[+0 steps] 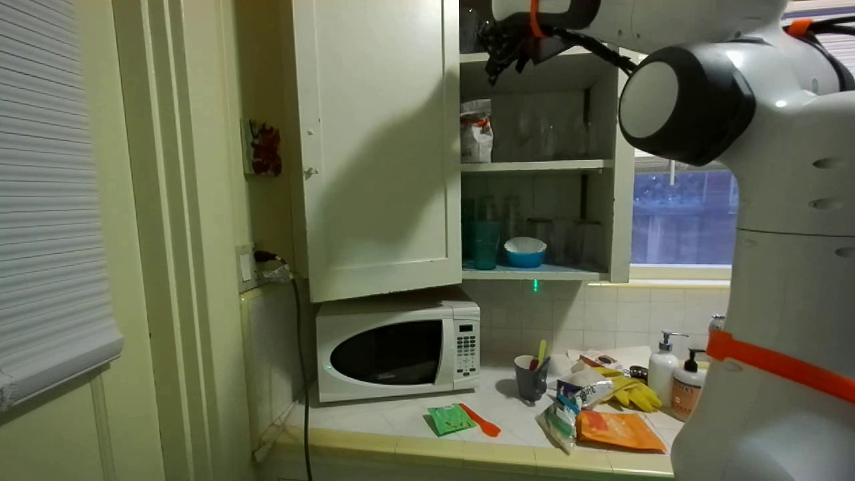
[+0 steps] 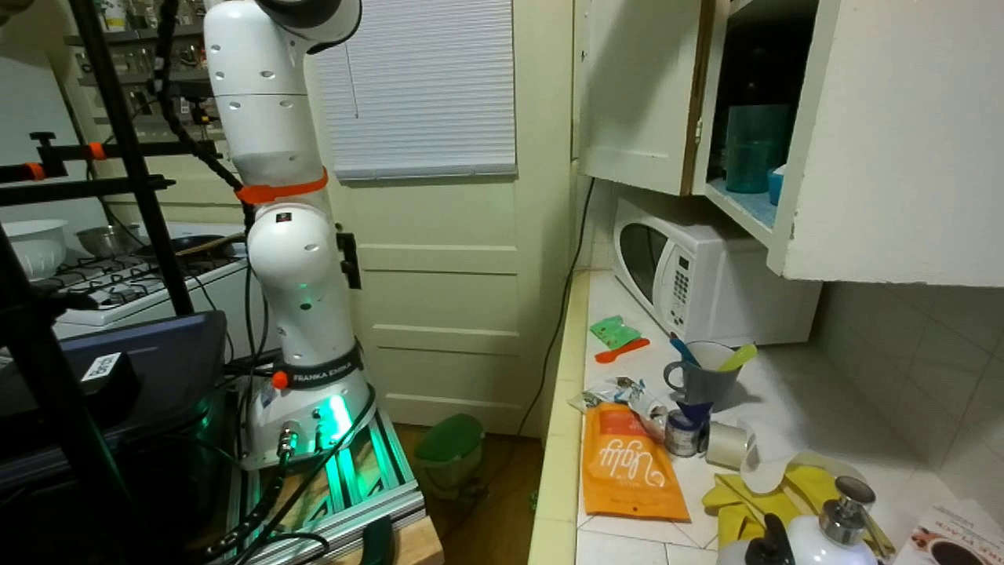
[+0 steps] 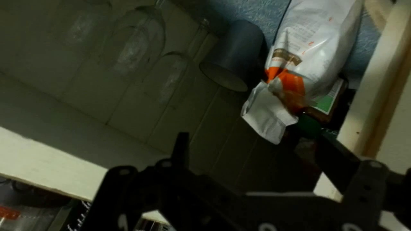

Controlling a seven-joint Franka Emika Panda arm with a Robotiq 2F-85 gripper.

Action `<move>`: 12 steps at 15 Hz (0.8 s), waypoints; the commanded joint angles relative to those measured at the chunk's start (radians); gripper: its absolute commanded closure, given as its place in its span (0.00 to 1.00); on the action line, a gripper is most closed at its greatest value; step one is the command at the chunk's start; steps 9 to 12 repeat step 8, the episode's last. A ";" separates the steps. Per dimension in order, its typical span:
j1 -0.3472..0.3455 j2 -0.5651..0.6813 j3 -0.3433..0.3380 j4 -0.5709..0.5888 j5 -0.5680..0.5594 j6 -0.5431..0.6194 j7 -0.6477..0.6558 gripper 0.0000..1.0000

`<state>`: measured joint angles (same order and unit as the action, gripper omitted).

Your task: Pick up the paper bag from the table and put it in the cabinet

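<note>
The white paper bag (image 1: 477, 137) with an orange-red band stands on the middle shelf of the white cabinet (image 1: 538, 166), close to the door side. It also shows in the wrist view (image 3: 316, 48), its folded top toward my gripper. My gripper (image 3: 255, 139) is open, with no object between its fingers. In an exterior view the gripper (image 1: 505, 70) is in front of the cabinet opening, above the bag and apart from it. The table (image 1: 401, 421) is the pale tiled counter below. The bag and gripper are out of view in an exterior view that shows the cabinet side (image 2: 902, 141).
The cabinet door (image 1: 381, 153) stands open. Glasses and a dark cup (image 3: 234, 54) share the bag's shelf. A teal bowl (image 1: 525, 252) is one shelf below. A microwave (image 1: 401, 351), orange packet (image 1: 618, 431), grey mug (image 1: 531, 381) and yellow gloves (image 1: 631, 391) are on the counter.
</note>
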<state>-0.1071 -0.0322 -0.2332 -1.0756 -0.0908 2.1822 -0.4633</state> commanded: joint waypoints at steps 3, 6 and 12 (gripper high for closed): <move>0.026 -0.203 0.000 -0.089 0.158 -0.299 -0.163 0.00; 0.042 -0.265 -0.020 -0.083 0.274 -0.345 -0.264 0.00; 0.018 -0.216 -0.003 -0.047 0.222 -0.323 -0.209 0.00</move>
